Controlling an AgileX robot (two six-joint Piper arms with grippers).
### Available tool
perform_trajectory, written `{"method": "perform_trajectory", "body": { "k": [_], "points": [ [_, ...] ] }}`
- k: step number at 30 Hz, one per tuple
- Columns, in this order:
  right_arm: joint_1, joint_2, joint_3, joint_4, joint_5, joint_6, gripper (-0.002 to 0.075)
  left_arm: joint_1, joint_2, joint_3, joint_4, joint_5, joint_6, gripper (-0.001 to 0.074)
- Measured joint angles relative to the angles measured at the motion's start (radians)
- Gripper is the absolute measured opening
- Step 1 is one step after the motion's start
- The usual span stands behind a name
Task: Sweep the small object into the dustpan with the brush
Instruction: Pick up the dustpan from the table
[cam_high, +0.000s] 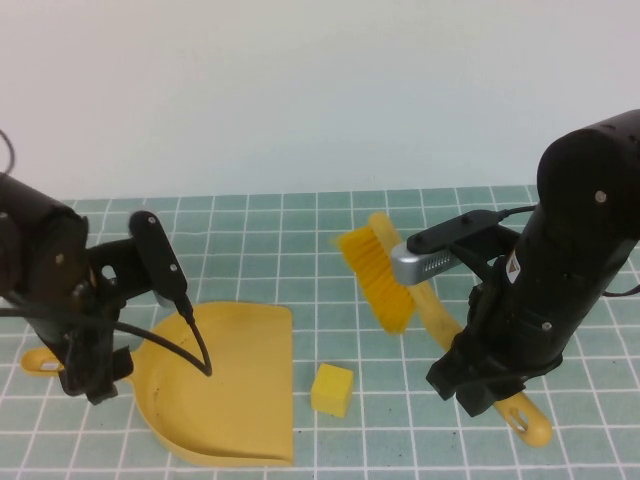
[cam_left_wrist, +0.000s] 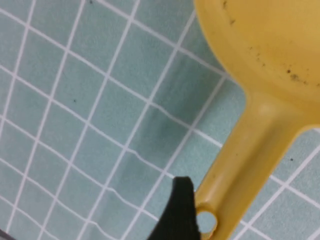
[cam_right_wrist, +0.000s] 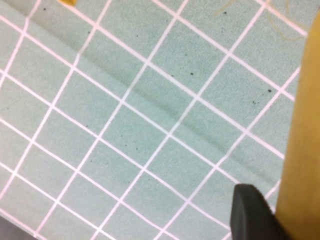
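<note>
Yellow cube sat just beside the dustpan's open edge, the left gripper open above its handle while the right gripper, bent down, pinched the raised brush.

Legible text: none. A small white triangular mark sits on the right arm, centre right of frame; its content is unreadable.

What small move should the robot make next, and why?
Probably the right gripper, holding the yellow brush, should lower its bristles right of the small yellow cube. The cube lies just outside the yellow plastic dustpan, whose handle the left gripper hovers over.
</note>
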Motion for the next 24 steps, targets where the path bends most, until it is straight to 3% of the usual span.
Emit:
{"method": "perform_trajectory", "body": {
  "k": [24],
  "points": [
    [0.0, 0.0, -0.001, -0.001, -0.008, -0.01, 0.0168, 0.022, 0.147, 0.0, 0.091, -0.045, -0.026, 0.0617]
  ]
}}
